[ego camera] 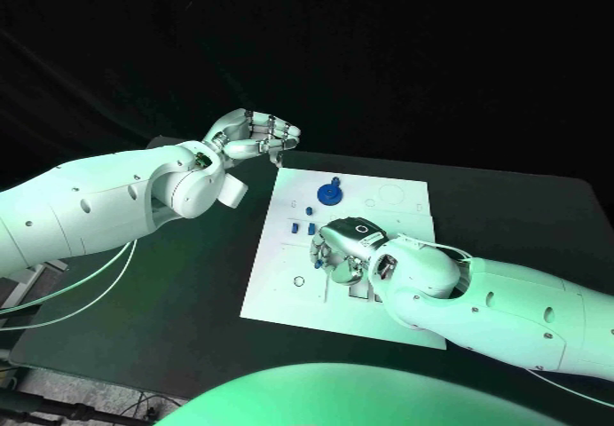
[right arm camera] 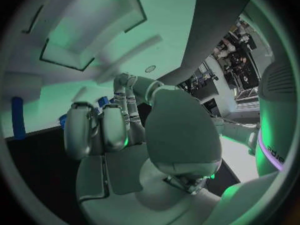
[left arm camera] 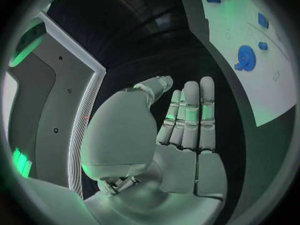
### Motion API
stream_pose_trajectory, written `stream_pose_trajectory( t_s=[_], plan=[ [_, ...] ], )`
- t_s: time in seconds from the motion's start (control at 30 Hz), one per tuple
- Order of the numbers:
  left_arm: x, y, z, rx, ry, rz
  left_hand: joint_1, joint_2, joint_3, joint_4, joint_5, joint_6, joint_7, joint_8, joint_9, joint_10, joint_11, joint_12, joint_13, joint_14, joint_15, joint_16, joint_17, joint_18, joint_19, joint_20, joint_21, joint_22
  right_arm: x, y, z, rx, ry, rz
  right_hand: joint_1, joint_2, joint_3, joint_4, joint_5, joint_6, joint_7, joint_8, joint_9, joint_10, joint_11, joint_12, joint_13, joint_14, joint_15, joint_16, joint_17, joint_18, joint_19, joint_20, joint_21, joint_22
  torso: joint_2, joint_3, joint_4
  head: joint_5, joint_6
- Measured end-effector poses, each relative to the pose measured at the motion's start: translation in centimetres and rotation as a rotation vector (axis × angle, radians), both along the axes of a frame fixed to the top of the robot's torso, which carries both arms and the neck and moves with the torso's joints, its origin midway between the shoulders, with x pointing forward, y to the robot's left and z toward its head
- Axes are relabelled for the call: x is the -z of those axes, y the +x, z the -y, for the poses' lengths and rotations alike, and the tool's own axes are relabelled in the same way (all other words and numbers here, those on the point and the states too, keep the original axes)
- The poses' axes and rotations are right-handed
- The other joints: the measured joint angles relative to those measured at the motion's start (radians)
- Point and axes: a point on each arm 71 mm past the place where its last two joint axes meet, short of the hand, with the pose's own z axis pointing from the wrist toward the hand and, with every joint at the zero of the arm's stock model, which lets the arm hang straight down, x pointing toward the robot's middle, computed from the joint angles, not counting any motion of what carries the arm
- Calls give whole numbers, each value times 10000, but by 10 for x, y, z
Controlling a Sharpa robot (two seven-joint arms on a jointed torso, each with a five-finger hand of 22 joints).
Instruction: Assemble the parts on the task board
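Observation:
The white task board (ego camera: pixel 390 200) lies mid-table. A blue gear (ego camera: pixel 330 192) stands near its far edge, with small blue parts (ego camera: pixel 309 211) just in front of it. My right hand (ego camera: pixel 348 248) rests over the board's middle with its fingers curled down. A small blue part (right arm camera: pixel 102 102) shows among the fingertips, and whether it is gripped I cannot tell. Another blue piece (right arm camera: pixel 17 117) lies off to one side of that hand. My left hand (ego camera: pixel 249 135) hovers off the board's far left corner. Its fingers (left arm camera: pixel 190 115) are stretched out over a bare palm. The gear (left arm camera: pixel 245 58) and board (left arm camera: pixel 250 25) lie to the right of it and nearer me.
The black table (ego camera: pixel 167 302) surrounds the board, with bare room left of it and on the far right (ego camera: pixel 512 204). The board carries recessed slots (right arm camera: pixel 94 30) and small holes (ego camera: pixel 298 282). My right forearm (ego camera: pixel 499 302) crosses the board's near right corner.

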Motion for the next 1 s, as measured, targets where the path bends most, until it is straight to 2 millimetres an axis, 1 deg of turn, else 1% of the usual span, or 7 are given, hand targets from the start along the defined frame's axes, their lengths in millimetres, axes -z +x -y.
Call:
stream_pose_trajectory(
  t_s=[0.27,0.33,0.43,0.57,0.67,0.83,1.0],
  plan=[
    [0,0,0,6,5,-14,0,0,0,0,0,0,0,0,0,0,0,0,0,0,0,0,0,1,0,0,0,0,1,0,-1,6,-9,4,-56,4,28,-29,1,-2,-2,-7,0,2,-2,-8,6,0,0,0,0,0,0,0,0,0,1,7,-1,2,0],
    [0,0,0,9,7,-18,0,0,0,0,0,0,0,0,0,0,0,0,0,0,0,0,1,1,0,0,0,0,1,1,-2,5,-17,2,-109,28,28,-29,23,-94,84,-10,-1,15,-15,-10,15,0,0,0,-15,0,0,0,-21,0,1,7,-2,-7,0],
    [0,0,0,14,9,-27,0,0,0,0,0,0,0,0,0,-21,-21,0,1,0,0,0,1,1,0,0,0,0,3,1,-3,10,-57,-45,-514,-36,-166,34,365,-581,214,-264,-20,-9,10,-15,150,0,0,0,-63,1,-67,67,-120,3,-1,7,-2,-12,0],
    [0,0,0,23,13,-40,0,0,0,0,0,0,0,0,0,-36,-36,0,-7,0,0,0,-7,1,0,0,0,0,4,0,-4,17,-54,-89,-804,-305,-501,139,388,-1224,246,-695,-202,-280,132,-166,116,-1,75,0,-127,1,-126,127,-199,7,-2,12,-3,-20,0],
    [0,0,0,27,17,-49,0,0,0,0,0,0,0,0,0,-35,-36,0,-9,0,0,0,-9,0,0,0,0,0,4,1,-3,42,-36,-112,-807,-449,-557,164,388,-1449,258,-849,-250,-405,149,-254,108,-1,75,40,-146,1,-127,126,-244,8,-5,12,-5,-28,0],
    [0,0,0,37,20,-62,0,0,0,0,0,0,0,0,0,-35,-36,0,-9,0,0,0,-9,0,0,0,0,0,4,0,6,156,-14,-138,-772,-484,-596,180,388,-1476,258,-864,-255,-420,163,-257,99,-1,75,40,-169,1,-127,126,-289,7,-10,13,-7,-25,0],
    [0,0,-1,26,32,-76,0,0,1,-57,0,0,0,0,-9,-71,-1,0,-8,-36,-37,0,-9,1,0,0,0,0,-1,1,24,420,46,-34,-772,-484,-596,180,388,-1530,269,-899,-261,-490,163,-304,99,31,107,40,-217,1,-163,163,-329,6,-17,13,-14,-22,0]
  ],
)
